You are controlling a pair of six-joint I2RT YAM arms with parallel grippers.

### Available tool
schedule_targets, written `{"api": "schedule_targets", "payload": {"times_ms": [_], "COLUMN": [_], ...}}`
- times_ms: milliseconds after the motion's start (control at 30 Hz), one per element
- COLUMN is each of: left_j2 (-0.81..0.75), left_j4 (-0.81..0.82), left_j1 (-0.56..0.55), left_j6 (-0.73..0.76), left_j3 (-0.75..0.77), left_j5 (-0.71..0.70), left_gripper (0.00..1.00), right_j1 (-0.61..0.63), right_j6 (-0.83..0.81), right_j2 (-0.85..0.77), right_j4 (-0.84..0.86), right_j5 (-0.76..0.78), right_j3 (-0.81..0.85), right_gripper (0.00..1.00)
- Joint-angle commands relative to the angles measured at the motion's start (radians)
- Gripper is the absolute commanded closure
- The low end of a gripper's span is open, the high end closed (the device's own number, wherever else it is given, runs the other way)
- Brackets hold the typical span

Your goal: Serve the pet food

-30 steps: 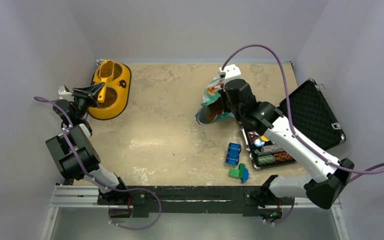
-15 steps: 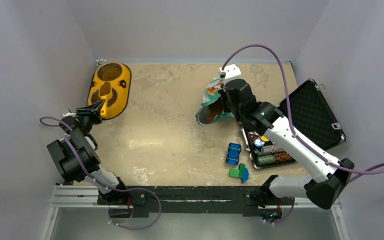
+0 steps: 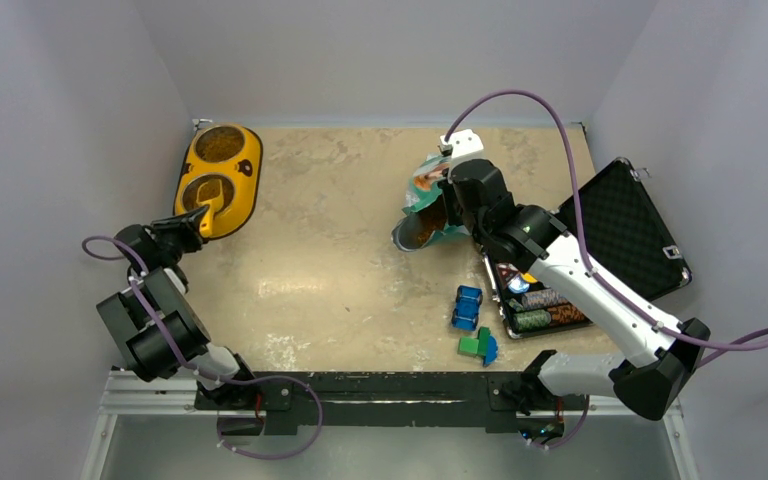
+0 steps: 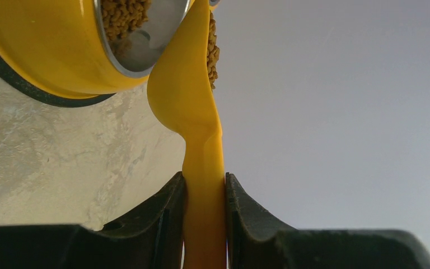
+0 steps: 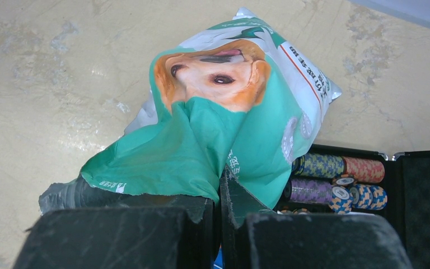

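Over one two-bowl feeder (image 3: 219, 180), one hand (image 4: 204, 193) grips one scoop (image 4: 193, 89).

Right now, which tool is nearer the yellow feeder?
Left. The left tool sits at the feeder's near edge, holding a scoop. The right tool grips the bag across the table.

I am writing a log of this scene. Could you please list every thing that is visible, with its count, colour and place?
double pet bowl: one, yellow, far left of the table, kibble in both cups.
scoop: one, yellow, over the near cup, carrying kibble.
pet food bag: one, teal-green with an orange dog picture, table centre, mouth open.
poker chip case: one, black, open, right side; chip stacks inside.
blue toy car: one, on the table beside the case.
green and blue pieces: a small cluster, near edge.
left gripper: shut on the scoop handle.
right gripper: shut on the bag edge.
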Motion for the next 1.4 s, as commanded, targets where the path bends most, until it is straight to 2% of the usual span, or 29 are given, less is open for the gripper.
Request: {"api": "schedule_targets", "payload": {"times_ms": [0, 167, 267, 467, 733, 933, 1367], "left_j2": [-0.016, -0.001, -0.003, 0.0, 0.022, 0.033, 0.161], "left_j4": [-0.099, -0.229, -0.347, -0.688, -0.899, -1.162, -1.561], "left_j1": [0.007, 0.007, 0.007, 0.006, 0.004, -0.01, -0.059], "left_j6": [0.031, 0.03, 0.057, 0.111, 0.122, 0.14, 0.05], "left_j3": [0.071, 0.154, 0.221, 0.376, 0.507, 0.626, 0.916], "left_j5": [-0.019, -0.013, -0.027, -0.061, -0.093, -0.158, -0.259], "left_gripper": [1.0, 1.0, 1.0, 1.0, 1.0, 1.0, 1.0], "right_j1": [-0.001, 0.0, 0.0, -0.001, -0.001, 0.001, 0.007], "right_j6": [-0.009, -0.009, -0.01, -0.014, -0.015, -0.012, -0.009], "right_j2": [-0.071, -0.07, -0.068, -0.073, -0.073, -0.071, -0.069], "right_j4": [0.115, 0.115, 0.116, 0.119, 0.121, 0.118, 0.117], "right_j5": [0.04, 0.04, 0.04, 0.045, 0.044, 0.04, 0.038], "right_j3": [0.025, 0.029, 0.033, 0.034, 0.037, 0.039, 0.039], "right_gripper": [1.0, 1.0, 1.0, 1.0, 1.0, 1.0, 1.0]}}
